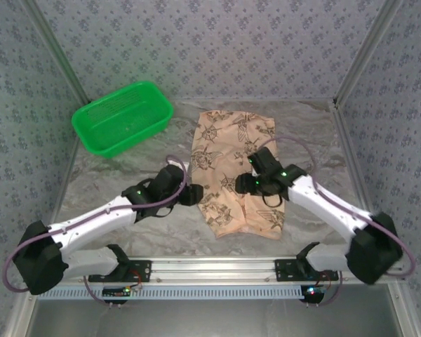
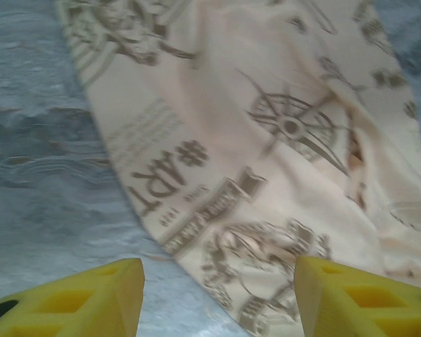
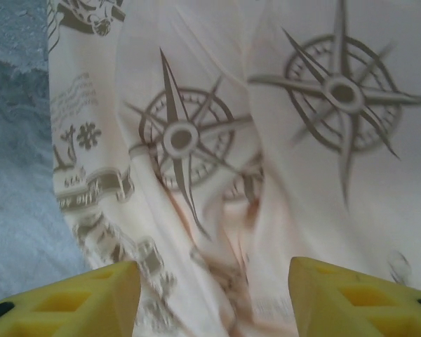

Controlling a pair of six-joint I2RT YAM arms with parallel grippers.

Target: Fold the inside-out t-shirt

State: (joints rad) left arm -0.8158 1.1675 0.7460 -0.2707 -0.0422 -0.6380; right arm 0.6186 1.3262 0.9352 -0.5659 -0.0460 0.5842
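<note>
While left hand (image 2: 216,291) and right hand (image 3: 214,284) gape by t-shirt (image 1: 228,154) | overhead adds green basket (image 1: 123,118)

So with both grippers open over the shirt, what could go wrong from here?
1. The tan-peach printed cloth t-shirt lies in a long strip with a raised crease under the right gripper; a pinch there may lift only the top layer and open the fold.
2. The left gripper hangs at the strip's left edge, partly over the grey table; closing there may catch little cloth and drag it askew.

The grey table (image 1: 316,133) bears the t-shirt (image 1: 228,151) and a green, probably plastic basket (image 1: 137,135).
</note>
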